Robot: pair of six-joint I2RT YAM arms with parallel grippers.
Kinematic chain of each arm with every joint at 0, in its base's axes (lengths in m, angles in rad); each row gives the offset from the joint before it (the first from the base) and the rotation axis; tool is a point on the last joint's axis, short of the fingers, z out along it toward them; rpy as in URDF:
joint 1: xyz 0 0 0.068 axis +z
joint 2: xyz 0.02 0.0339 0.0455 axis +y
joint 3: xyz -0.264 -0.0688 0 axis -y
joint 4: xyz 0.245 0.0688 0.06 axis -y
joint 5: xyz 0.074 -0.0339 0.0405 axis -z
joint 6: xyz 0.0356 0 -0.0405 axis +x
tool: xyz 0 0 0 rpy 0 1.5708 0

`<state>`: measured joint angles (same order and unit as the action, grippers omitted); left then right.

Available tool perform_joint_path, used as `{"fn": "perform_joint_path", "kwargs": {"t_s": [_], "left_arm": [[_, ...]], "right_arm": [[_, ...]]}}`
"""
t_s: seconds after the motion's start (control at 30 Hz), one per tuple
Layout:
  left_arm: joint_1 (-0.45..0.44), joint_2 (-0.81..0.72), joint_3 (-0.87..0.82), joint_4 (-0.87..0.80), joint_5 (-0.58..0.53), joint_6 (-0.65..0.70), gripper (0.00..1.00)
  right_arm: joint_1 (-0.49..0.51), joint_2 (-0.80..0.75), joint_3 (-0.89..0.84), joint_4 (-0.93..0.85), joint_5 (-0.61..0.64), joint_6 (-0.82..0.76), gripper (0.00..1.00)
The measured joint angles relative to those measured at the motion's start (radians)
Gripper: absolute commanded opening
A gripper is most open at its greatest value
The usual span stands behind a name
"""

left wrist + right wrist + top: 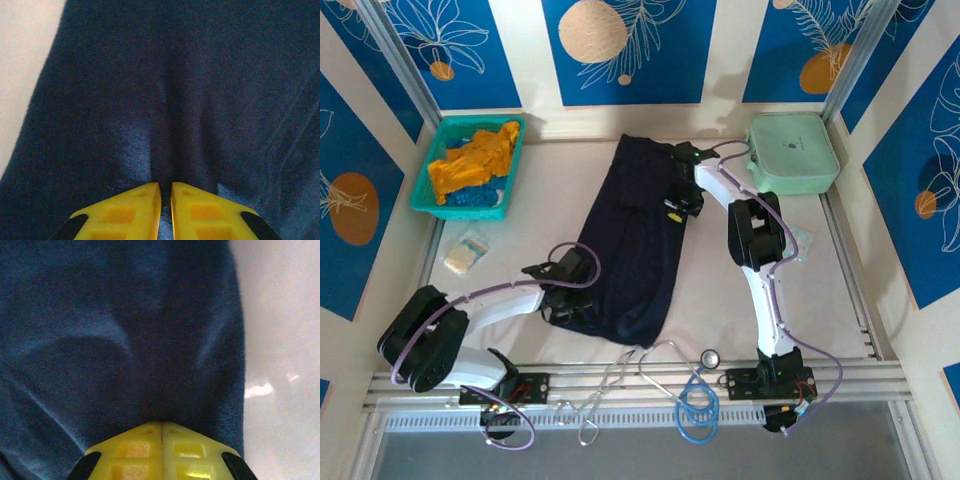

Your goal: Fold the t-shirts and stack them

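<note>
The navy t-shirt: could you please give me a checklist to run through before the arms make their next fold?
1. Grip of the left jaws on the navy t-shirt: ok, cloth sits in their narrow gap.
2. Grip of the right jaws on it: ok, closed, creases converge at their tips.
3. Cloth lying flat: not ok, creases run from both grips.
4. Gap between the stethoscope and the near hem: cannot tell, its tubing lies very close.
5. Position of the green case: ok, in the far right corner.
6. Other shirts folded: not ok, the orange t-shirt lies bunched in the basket.
</note>
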<state>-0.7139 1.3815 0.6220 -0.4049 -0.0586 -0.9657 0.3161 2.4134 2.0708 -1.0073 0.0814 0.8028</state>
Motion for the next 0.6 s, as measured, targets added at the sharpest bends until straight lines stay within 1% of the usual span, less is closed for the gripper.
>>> {"fn": "perform_joint_path", "kwargs": {"t_s": [0.17, 0.37, 0.47, 0.6], "left_arm": [[-0.089, 0.034, 0.025, 0.011, 0.021, -0.079, 0.17], [-0.182, 0.108, 0.087, 0.029, 0.033, -0.139, 0.17], [-0.214, 0.142, 0.119, 0.028, 0.035, -0.156, 0.17], [-0.235, 0.165, 0.143, 0.027, 0.041, -0.164, 0.16]], "right_arm": [[-0.041, 0.052, 0.094, -0.042, -0.007, -0.110, 0.00], [-0.058, 0.089, 0.162, -0.077, -0.007, -0.229, 0.00], [-0.061, 0.101, 0.186, -0.087, -0.006, -0.274, 0.00], [-0.063, 0.123, 0.226, -0.108, -0.006, -0.315, 0.00]]}}
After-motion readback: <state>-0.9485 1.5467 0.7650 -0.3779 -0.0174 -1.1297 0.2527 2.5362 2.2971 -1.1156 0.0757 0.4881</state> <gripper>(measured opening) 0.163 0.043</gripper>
